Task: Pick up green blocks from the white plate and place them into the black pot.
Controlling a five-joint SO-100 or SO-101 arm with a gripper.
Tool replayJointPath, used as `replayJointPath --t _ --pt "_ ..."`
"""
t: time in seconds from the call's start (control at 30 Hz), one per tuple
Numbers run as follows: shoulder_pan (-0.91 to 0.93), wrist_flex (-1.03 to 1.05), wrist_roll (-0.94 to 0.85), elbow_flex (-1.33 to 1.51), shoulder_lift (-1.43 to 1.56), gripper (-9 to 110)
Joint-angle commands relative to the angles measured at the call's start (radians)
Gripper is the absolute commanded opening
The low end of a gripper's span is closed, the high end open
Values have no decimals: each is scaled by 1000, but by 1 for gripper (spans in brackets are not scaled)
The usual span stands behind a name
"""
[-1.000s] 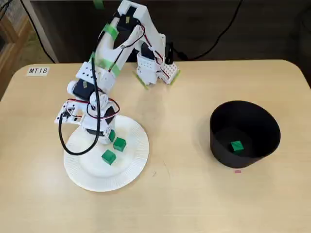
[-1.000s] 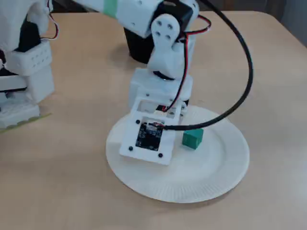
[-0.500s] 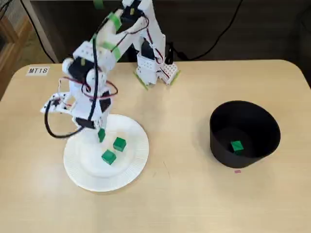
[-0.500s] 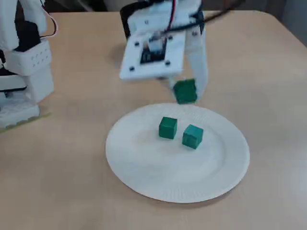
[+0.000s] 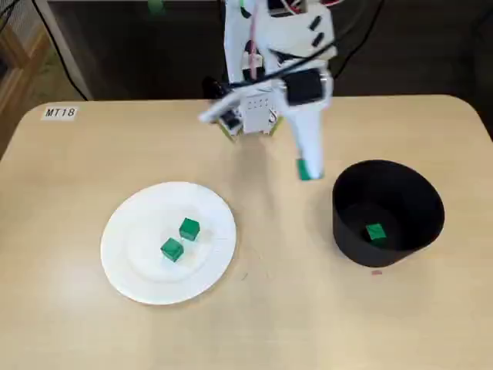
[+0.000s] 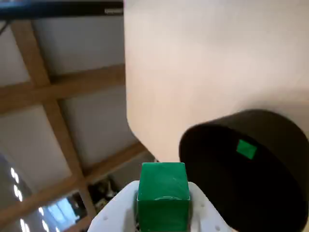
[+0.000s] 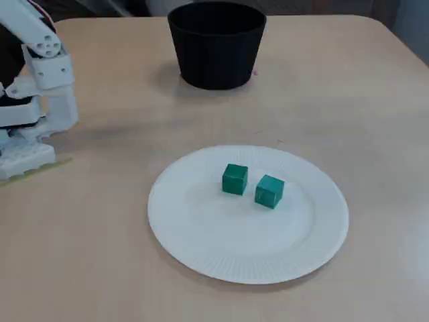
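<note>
1. The gripper hangs in the air above the table, its two fingers clamped on a green block.
2. In a fixed view this green block shows just left of the pot, above the level of its rim.
3. In the wrist view the green block sits squarely between the white fingers, with the pot's mouth to its right.
4. The pot stands upright on the table, and a second block lies on its floor.
5. The plate lies flat on the table, well apart from the pot.
6. Two more blocks rest near the plate's middle: one just beside the other, with a small gap between them.
7. The arm's base stands at one table edge.
8. A label reading MT18 sits at a table corner.
</note>
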Motion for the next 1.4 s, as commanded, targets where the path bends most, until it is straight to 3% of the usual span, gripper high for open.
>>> replayJointPath --t 0.0,0.27,0.47,0.6,0.87,0.93,1.07,1.2,1.37 --pt "-95 -129 -14 121 41 -2" --pt "-146 -296 -104 176 -101 -2" --pt "-160 -304 -126 156 -166 -2" --pt "-160 -279 -152 156 -164 14" --pt "-150 -186 -190 89 -181 29" --pt "-137 -144 -202 58 -186 26" --pt "-31 -28 -161 2 -161 -2" --pt "140 124 -161 -117 -196 -2" --pt "436 512 -449 -370 -373 -2"
